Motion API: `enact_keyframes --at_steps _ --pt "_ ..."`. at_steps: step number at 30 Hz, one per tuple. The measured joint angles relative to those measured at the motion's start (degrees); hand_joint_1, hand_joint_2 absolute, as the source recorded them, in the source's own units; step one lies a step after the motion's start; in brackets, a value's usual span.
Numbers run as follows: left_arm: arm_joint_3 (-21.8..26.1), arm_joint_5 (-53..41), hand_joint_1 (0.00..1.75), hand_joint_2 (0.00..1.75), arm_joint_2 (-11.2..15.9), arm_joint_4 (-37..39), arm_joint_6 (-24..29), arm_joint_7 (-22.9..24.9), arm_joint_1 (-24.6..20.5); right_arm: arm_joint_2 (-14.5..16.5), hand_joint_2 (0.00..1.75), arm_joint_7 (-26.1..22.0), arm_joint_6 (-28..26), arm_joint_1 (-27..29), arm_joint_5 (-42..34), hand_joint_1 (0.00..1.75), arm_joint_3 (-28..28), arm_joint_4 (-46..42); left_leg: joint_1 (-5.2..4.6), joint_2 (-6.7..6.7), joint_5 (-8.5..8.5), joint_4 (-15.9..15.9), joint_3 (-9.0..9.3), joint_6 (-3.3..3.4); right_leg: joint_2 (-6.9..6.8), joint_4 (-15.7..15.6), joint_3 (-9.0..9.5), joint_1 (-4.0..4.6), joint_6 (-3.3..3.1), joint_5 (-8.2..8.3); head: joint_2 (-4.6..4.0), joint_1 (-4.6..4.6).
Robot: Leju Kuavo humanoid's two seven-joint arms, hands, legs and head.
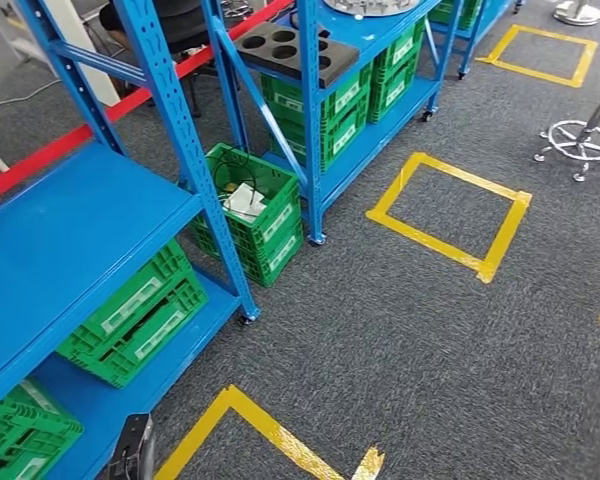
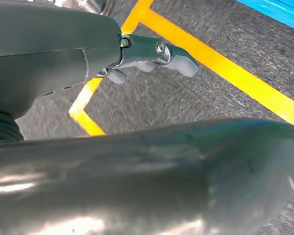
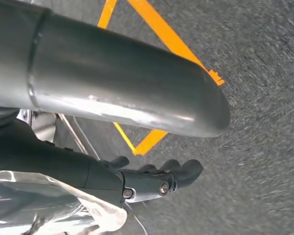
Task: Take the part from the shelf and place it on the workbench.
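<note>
A black tray with round holes lies on the farther blue shelf, and a silver round piece sits at the top edge above it. I cannot tell which of them is the part. My left hand hangs over the grey carpet beside a yellow tape line, fingers stretched out and holding nothing; in the head view it shows as a dark shape at the bottom. My right hand also hangs above the carpet, its fingers loosely extended with nothing in them.
The nearer blue shelf stands at my left with green crates underneath. Another green crate sits on the floor between the shelves. Yellow tape squares mark the grey carpet. A stool base stands at the far right.
</note>
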Motion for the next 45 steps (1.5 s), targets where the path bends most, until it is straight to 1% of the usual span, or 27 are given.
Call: enact_keyframes --at_steps 2,3,5,7,9,10,11,13,15,17,19,20,22,24,26,27,29,30,32,34,36,37,39,41,42,43,45 --pt "-0.4 0.8 0.00 0.00 0.0 0.3 0.0 -0.3 -0.3 0.0 0.00 -0.2 0.0 -0.2 -0.5 0.00 0.1 0.9 0.16 0.83 -1.93 5.8 -2.95 -0.21 -1.80 0.0 0.08 0.17 -0.18 -0.26 0.00 -0.02" --pt "-0.6 1.2 0.00 0.00 0.0 0.4 0.0 -0.4 -0.3 0.0 0.00 -0.2 0.0 -0.3 -0.7 0.00 0.2 1.1 0.19 0.96 -1.34 6.1 -3.17 -0.18 -2.56 0.0 0.19 0.21 -0.19 -0.40 0.00 -0.03" --pt "-1.0 1.7 0.00 0.00 0.1 0.7 0.2 -0.4 -0.2 0.0 0.00 -0.2 0.0 -0.4 -1.0 0.00 0.4 1.3 0.04 1.87 2.52 0.5 -0.45 0.32 -3.94 0.0 0.70 0.34 -0.12 -0.79 0.00 -0.04" --pt "-1.4 1.9 0.00 0.00 0.3 0.8 0.4 -0.5 -0.4 0.1 0.00 -0.1 -0.1 -0.5 -1.2 0.00 0.7 1.4 -0.72 4.98 5.08 -6.4 3.13 1.30 -5.25 0.0 1.20 0.55 0.21 -1.32 0.00 -0.05" --pt "-1.6 2.0 0.00 0.00 0.5 1.0 0.5 -0.5 -0.6 0.2 0.00 -0.1 -0.1 -0.5 -1.4 0.00 1.0 1.5 -1.46 6.65 5.08 -8.8 4.24 1.99 -6.63 -0.2 1.64 0.68 0.71 -1.72 0.00 -0.11" --pt "-1.8 2.1 0.00 0.00 0.6 1.0 0.6 -0.5 -0.6 0.2 0.00 0.0 -0.1 -0.6 -1.6 0.00 1.2 1.5 -1.56 6.01 5.16 -9.1 4.21 2.20 -7.36 -0.3 2.08 0.73 0.97 -1.82 0.00 -0.19" --pt "-1.9 2.2 0.00 0.00 0.7 1.1 0.8 -0.5 -0.5 0.2 0.00 0.1 -0.1 -0.8 -1.8 0.00 1.3 1.5 -1.40 5.26 5.36 -9.5 4.39 2.39 -7.38 -0.4 2.27 0.66 1.23 -2.04 0.00 -0.16" --pt "-2.4 2.6 0.00 0.00 0.9 1.2 1.2 -0.5 -0.5 0.2 0.00 0.3 -0.1 -1.0 -2.3 0.00 1.7 1.5 -0.92 3.89 5.81 -10.4 4.97 2.90 -4.74 1.3 1.80 0.46 1.68 -3.42 0.00 0.02" --pt "-2.9 2.8 0.00 0.00 0.9 1.2 1.5 -0.5 -0.9 0.1 0.00 0.4 -0.1 -1.0 -2.8 0.00 2.0 1.5 -0.54 2.50 6.00 -10.8 5.25 3.24 -1.27 7.5 -1.29 0.24 2.01 -6.45 0.00 0.22" --pt "-3.4 3.2 0.00 0.00 1.0 1.3 1.6 -0.5 -1.1 0.0 0.00 0.4 -0.1 -0.9 -3.5 0.00 2.3 1.6 -0.42 0.87 5.95 -10.8 5.28 3.35 -0.35 14.3 -5.31 0.14 2.35 -8.52 0.00 0.23" --pt "-4.0 3.9 0.00 0.00 1.0 1.5 1.8 -0.6 -1.1 -0.2 0.00 0.1 -0.1 -0.9 -4.7 0.00 2.9 1.7 -0.26 -0.80 5.78 -10.7 5.49 3.15 -0.15 14.2 -6.30 0.02 2.65 -6.31 0.00 0.22" --pt "-4.4 4.5 0.00 0.00 1.0 1.6 1.9 -0.7 -1.1 -0.4 0.00 -0.2 -0.1 -0.9 -5.4 0.00 3.3 1.7 -0.11 -1.60 5.61 -10.5 5.62 2.90 0.28 11.0 -5.25 -0.13 2.83 -3.84 0.00 0.21" --pt "-5.1 5.6 0.00 0.00 1.2 1.8 2.1 -1.0 -1.4 -0.7 0.00 -1.0 -0.2 -1.1 -7.2 0.00 4.4 1.8 0.12 -3.14 5.09 -9.7 5.49 2.15 2.78 4.0 -2.38 -0.55 3.10 -0.56 0.00 0.30" --pt "-5.8 6.6 0.00 0.00 1.4 2.0 2.3 -1.3 -1.7 -1.0 0.00 -1.8 -0.4 -1.4 -8.8 0.00 5.6 2.0 0.22 -4.50 4.85 -9.1 4.96 1.40 4.35 1.0 -0.79 -0.63 2.71 -0.34 0.00 0.40" --pt "-6.5 7.2 0.00 0.00 1.7 2.2 2.4 -1.5 -1.8 -1.2 0.00 -2.5 -0.4 -1.6 -9.8 0.00 6.6 2.2 0.39 -5.56 4.94 -9.0 4.60 0.85 3.30 0.8 -0.39 -0.49 1.91 -0.42 0.00 0.43" --pt "-6.8 7.5 0.00 0.00 1.8 2.3 2.4 -1.5 -1.7 -1.4 0.00 -2.9 -0.5 -1.7 -10.2 0.00 7.1 2.2 0.37 -4.94 4.70 -8.6 4.41 0.57 2.66 0.8 -0.25 -0.48 1.53 -0.40 0.00 0.34" --pt "-7.4 8.0 0.00 0.00 2.0 2.5 2.5 -1.7 -2.0 -1.6 0.00 -3.5 -0.7 -1.9 -11.1 0.00 8.1 2.4 0.30 -1.92 2.58 -5.0 2.70 0.01 1.16 0.5 0.01 -0.51 0.82 -0.41 0.00 0.00" --pt "-7.7 8.3 0.00 0.00 2.0 2.5 2.5 -1.9 -2.2 -1.7 0.00 -3.8 -0.8 -2.0 -11.6 0.00 8.6 2.5 0.26 -0.20 0.86 -1.5 0.99 -0.22 0.33 0.5 0.09 -0.38 0.57 -0.51 0.00 -0.15" --pt "-8.2 8.8 0.00 0.00 2.2 2.6 2.5 -2.2 -2.6 -1.9 0.00 -4.2 -1.0 -2.1 -12.3 0.00 9.4 2.9 0.36 0.95 -1.88 5.7 -2.76 -0.41 -1.43 0.5 0.19 -0.17 0.28 -0.75 0.00 -0.25" --pt "-8.7 9.1 0.00 0.87 2.3 2.8 2.6 -2.4 -2.5 -2.1 0.00 -4.4 -1.1 -2.3 -12.7 0.00 10.1 3.1 0.37 1.17 -0.63 6.7 -3.51 -0.21 -2.94 0.5 0.51 0.00 0.22 -1.10 0.00 -0.26" --pt "-8.9 9.2 0.00 1.75 2.4 2.9 2.6 -2.4 -2.4 -2.3 0.00 -4.6 -1.3 -2.5 -13.0 0.00 10.6 3.2 0.02 2.49 3.74 0.0 -0.43 0.66 -4.27 0.4 1.05 0.18 0.27 -1.61 0.00 -0.25" --pt "-8.9 9.4 0.00 1.75 2.5 3.0 2.6 -2.5 -2.5 -2.3 0.00 -4.7 -1.4 -2.7 -13.2 0.00 10.9 3.3 -0.45 4.14 5.19 -3.5 1.32 1.29 -4.93 0.4 1.32 0.36 0.40 -1.92 0.00 -0.22" --pt "-9.2 10.0 0.00 1.75 2.7 3.0 2.7 -2.6 -2.7 -2.4 0.00 -4.9 -1.8 -3.0 -13.9 0.00 11.7 3.4 -1.31 6.58 5.85 -7.6 3.23 2.24 -6.22 0.3 1.76 0.59 0.73 -2.36 0.00 -0.34" --pt "-9.5 10.7 0.00 1.75 2.9 3.1 2.9 -2.7 -2.8 -2.7 0.00 -5.0 -2.1 -3.3 -14.8 0.00 12.4 3.5 -1.49 5.92 5.64 -8.5 3.38 2.59 -7.66 -0.1 2.47 0.73 1.16 -2.50 0.00 -0.54" --pt "-9.7 11.0 0.00 1.75 2.9 3.2 2.9 -2.8 -2.7 -2.8 0.00 -5.1 -2.3 -3.5 -15.2 0.00 12.8 3.5 -1.31 5.15 5.87 -8.9 3.53 2.71 -7.42 -0.1 2.62 0.73 1.38 -2.73 0.00 -0.50" --pt "-9.9 11.3 0.00 1.75 3.0 3.2 3.0 -2.8 -2.7 -2.9 0.00 -5.1 -2.4 -3.7 -15.5 0.00 13.2 3.5 -1.08 4.44 6.11 -9.5 3.82 2.92 -6.16 0.6 2.43 0.66 1.60 -3.27 0.00 -0.43" --pt "-10.2 11.6 0.00 1.75 2.9 3.3 3.1 -3.0 -2.9 -3.2 0.00 -5.3 -2.6 -3.9 -16.1 0.00 14.0 3.6 -0.61 3.02 6.42 -10.2 4.26 3.26 -2.27 5.6 -0.12 0.43 2.00 -5.77 0.00 -0.21"
